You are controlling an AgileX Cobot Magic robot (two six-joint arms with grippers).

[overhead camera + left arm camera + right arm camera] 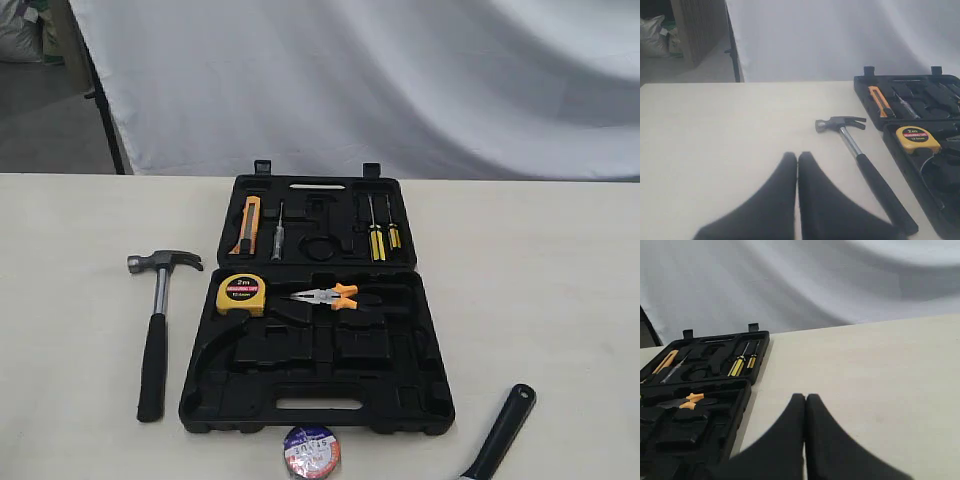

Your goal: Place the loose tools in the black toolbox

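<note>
The black toolbox (pixel 250 355) lies open in the middle of the table, also showing as toolbox (pixel 945 220) and toolbox (pixel 735 405). A claw hammer (pixel 155 330) with black handle lies on the table left of it; in the left wrist view the hammer (pixel 860 155) lies beside my shut left gripper (pixel 798 156), apart from it. A small dark tape roll (pixel 311 451) sits in front of the box. The wrench's black handle (pixel 505 430) shows at the front right, its head cut off by the frame. My right gripper (pixel 805 398) is shut and empty over bare table right of the box.
Inside the box sit a yellow tape measure (pixel 241 293), orange-handled pliers (pixel 330 296), an orange utility knife (pixel 248 223) and yellow-handled screwdrivers (pixel 382 237). A white cloth backdrop (pixel 350 80) hangs behind the table. Neither arm shows in the exterior view.
</note>
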